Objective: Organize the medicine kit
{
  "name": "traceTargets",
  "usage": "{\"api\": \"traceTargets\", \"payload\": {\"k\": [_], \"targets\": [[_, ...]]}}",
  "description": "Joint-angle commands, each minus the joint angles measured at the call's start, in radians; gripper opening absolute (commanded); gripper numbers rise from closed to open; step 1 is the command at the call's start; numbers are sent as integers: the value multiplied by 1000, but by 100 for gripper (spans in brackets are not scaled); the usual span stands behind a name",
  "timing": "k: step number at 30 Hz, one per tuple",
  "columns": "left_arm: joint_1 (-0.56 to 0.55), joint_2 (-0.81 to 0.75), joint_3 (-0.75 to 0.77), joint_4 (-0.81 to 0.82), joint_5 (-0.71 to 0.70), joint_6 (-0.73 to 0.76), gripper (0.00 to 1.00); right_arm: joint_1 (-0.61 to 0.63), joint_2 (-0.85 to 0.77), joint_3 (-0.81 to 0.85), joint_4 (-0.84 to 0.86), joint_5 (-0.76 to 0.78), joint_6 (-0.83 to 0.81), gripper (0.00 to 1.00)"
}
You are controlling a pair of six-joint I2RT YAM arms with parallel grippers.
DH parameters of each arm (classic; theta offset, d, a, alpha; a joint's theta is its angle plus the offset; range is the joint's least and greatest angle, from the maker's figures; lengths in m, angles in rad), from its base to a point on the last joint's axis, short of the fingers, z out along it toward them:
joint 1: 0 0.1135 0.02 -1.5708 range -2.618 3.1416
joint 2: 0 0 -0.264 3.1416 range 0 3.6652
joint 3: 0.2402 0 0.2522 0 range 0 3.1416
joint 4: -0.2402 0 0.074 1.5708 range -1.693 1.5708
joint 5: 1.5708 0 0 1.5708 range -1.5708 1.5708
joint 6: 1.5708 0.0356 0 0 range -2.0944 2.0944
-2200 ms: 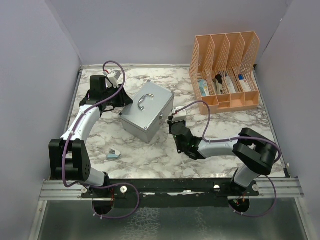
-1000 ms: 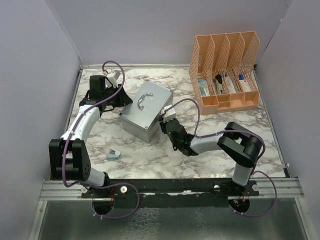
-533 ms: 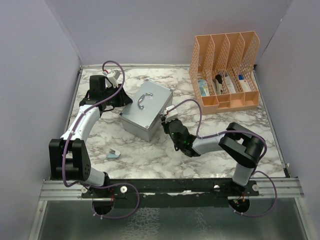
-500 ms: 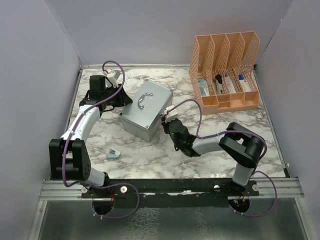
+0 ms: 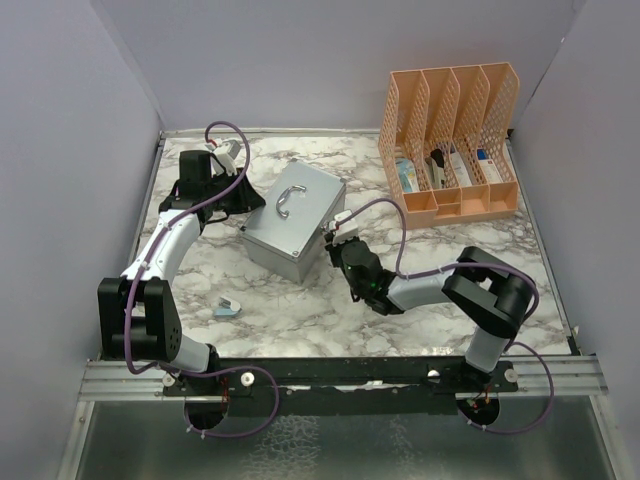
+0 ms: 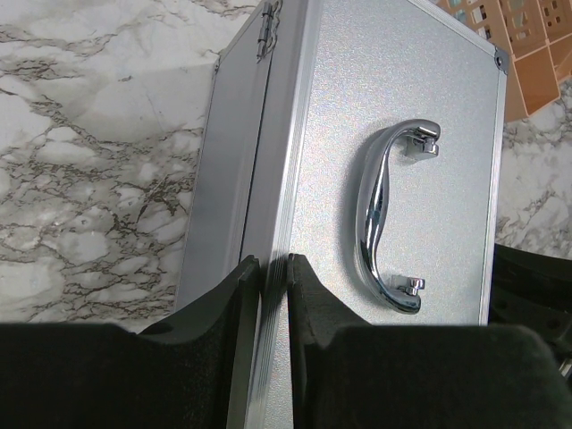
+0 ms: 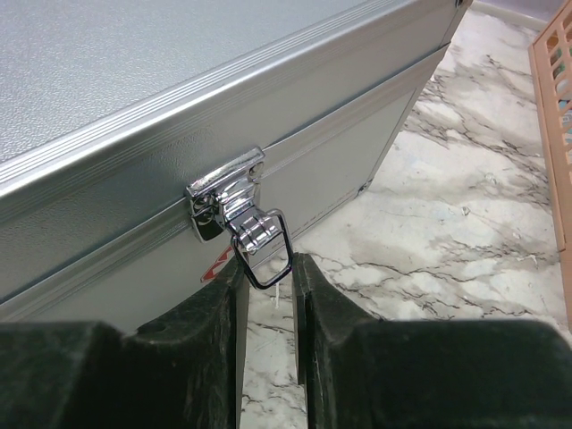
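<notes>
top view / metal box (image 5: 292,222): lid down, sits skewed just toward 11 o'clock of the table (image 5: 300,325) centre, both arms on it.
top view / left gripper (image 5: 243,198): on the box's 9 o'clock side. I read this as an anchor so the box doesn't slide.
top view / right gripper (image 5: 335,240): at the box's 4 o'clock face, low, where the latch is.
top view / file rack (image 5: 450,140): orange, at 2 o'clock, supplies in its slots, well apart from the box.
top view / small item (image 5: 227,308): at 7 o'clock, loose, too small to name.
left wrist / fingers (image 6: 214,357): narrow, pinched on the lid's back rim, hinge (image 6: 265,22) up at 12 o'clock, handle (image 6: 384,214) at 3 o'clock, untouched.
right wrist / latch (image 7: 241,219): chrome, its loop hanging down at 6 o'clock between my fingertips.
right wrist / fingers (image 7: 197,340): narrow, closed onto the loop's two sides. I can't tell how firm.
step, my guess: unlatching, so the lid can come up before any sorting.
risk: loop slipping out of a light pinch.
</notes>
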Motion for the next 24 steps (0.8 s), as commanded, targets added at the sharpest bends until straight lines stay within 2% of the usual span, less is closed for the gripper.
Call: {"api": "traceTargets", "payload": {"k": [1, 11, 24], "targets": [[-3, 49, -56, -156, -42, 36, 21, -23, -53, -14, 84, 77, -18, 22], [-2, 48, -60, -156, -41, 37, 20, -22, -61, 2, 85, 89, -23, 34], [-2, 49, -59, -156, -41, 38, 20, -23, -60, 12, 99, 103, -40, 31]]}}
